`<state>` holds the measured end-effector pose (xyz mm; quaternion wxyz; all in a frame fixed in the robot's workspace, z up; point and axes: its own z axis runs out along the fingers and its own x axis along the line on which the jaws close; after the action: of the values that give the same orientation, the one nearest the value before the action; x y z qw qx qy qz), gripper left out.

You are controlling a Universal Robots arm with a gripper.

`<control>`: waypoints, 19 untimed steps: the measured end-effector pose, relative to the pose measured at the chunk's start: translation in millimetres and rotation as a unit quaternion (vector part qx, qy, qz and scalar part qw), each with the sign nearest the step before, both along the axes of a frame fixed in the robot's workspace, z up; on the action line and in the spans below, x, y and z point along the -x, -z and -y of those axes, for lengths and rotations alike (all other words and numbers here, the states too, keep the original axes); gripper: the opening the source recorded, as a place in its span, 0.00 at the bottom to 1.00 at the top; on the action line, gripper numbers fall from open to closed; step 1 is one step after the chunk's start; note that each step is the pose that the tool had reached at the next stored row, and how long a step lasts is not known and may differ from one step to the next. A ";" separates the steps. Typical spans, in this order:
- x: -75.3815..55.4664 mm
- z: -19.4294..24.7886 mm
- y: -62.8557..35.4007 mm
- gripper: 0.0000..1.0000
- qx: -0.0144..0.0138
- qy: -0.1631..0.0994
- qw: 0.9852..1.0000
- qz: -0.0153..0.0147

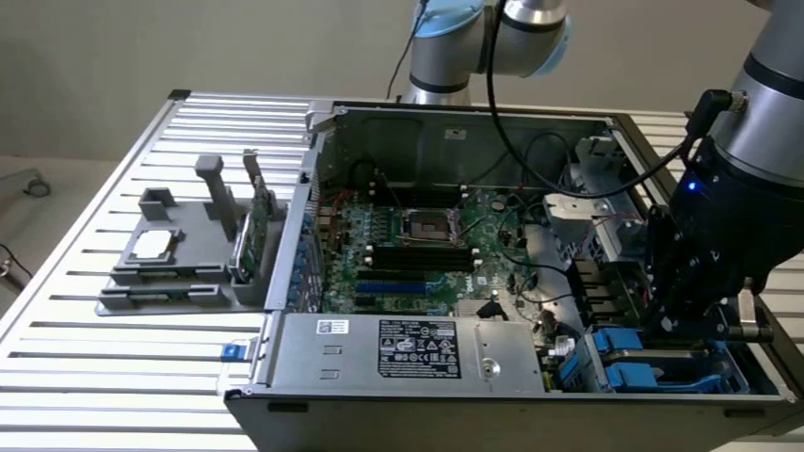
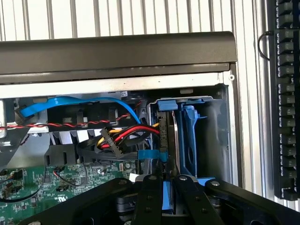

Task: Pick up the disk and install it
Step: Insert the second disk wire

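Nearest the exterior camera is the computer case (image 1: 503, 405), lying open on the slatted table (image 1: 75, 377), and I place everything by it. Off the case toward the exterior view's left, a grey fixture (image 1: 176, 259) rests on the table; a small square silver chip (image 1: 153, 245) lies in it and a thin green circuit card (image 1: 260, 231) stands on edge just beside the case wall. Inside the case, the grey power supply (image 1: 402, 350) with its white label sits along the near wall, and the green motherboard (image 1: 415, 250) lies behind it. Red, yellow and black wires (image 2: 124, 136) and a blue ribbon cable (image 2: 70, 104) crowd the space between the board and the drive bay. At the case's near corner on the exterior view's right, my tool (image 2: 163, 190) reaches down into the blue drive bay (image 2: 192, 136). My fingers (image 2: 151, 197) are drawn close together, pinching the blue carrier edge of the disk (image 2: 166, 194), which stands on edge in the bay with its connector end beside the wires. Beyond the case wall, a black cable chain (image 2: 286, 108) runs along the table.
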<state>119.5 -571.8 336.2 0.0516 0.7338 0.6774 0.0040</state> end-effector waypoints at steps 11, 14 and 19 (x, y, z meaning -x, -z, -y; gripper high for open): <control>-4.3 4.1 2.9 0.16 -0.007 0.000 1.000 -0.007; -4.6 4.1 3.0 0.16 -0.007 0.000 1.000 -0.008; -4.8 4.2 2.9 0.24 -0.008 0.000 1.000 -0.008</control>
<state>124.4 -576.0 333.3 0.0398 0.7341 0.6779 0.0034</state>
